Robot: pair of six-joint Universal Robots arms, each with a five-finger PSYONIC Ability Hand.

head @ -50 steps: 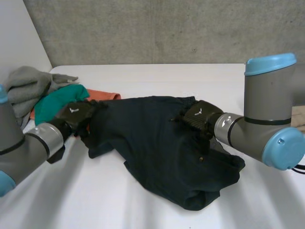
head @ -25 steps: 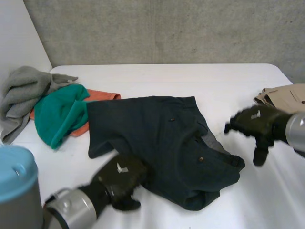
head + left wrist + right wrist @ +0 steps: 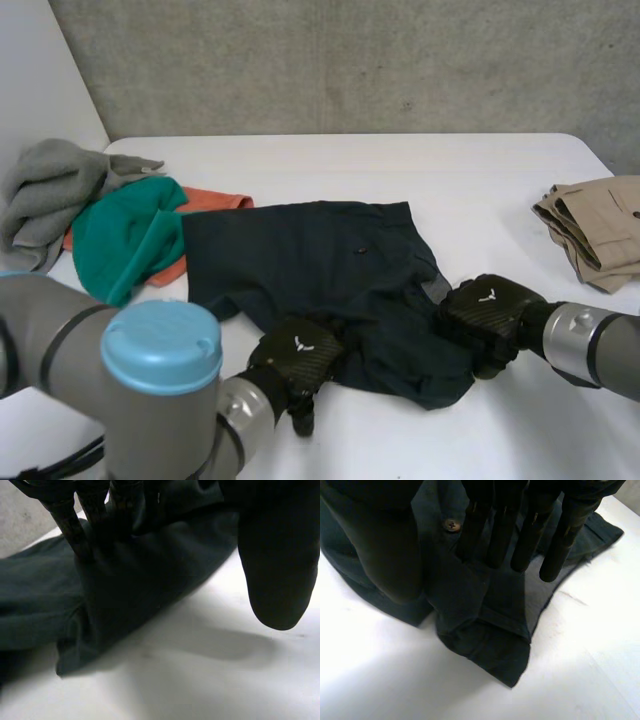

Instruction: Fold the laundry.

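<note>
- The fingers (image 3: 70,522) of the left hand (image 3: 300,352) come down straight and close together, with their tips pressed into the near-left edge of the dark blue garment (image 3: 320,260). The cloth bunches up in front of them.
- This hand's thumb (image 3: 277,565) hangs apart from the fingers, over the bare table (image 3: 400,165) just beside the cloth. It pinches nothing.
- The fingers (image 3: 525,535) of the right hand (image 3: 488,312) are straight and side by side with small gaps, their tips resting on the near-right part of the same garment. The thumb (image 3: 390,545) stands off to one side above the cloth and grips nothing.
- A small button (image 3: 451,525) lies on the cloth beside the right hand's fingers, and a folded hem sits just beyond the fingertips.
- At the table's far left a grey cloth (image 3: 50,190) lies crumpled.
- Against it lies a green cloth (image 3: 120,235), resting on an orange cloth (image 3: 205,200).
- The dark blue garment lies in the middle of the table. Its far part is spread flat and its near edge is rumpled between the two hands, while its left edge touches the green cloth.
- At the right edge, well apart, a tan garment (image 3: 600,225) lies folded.
</note>
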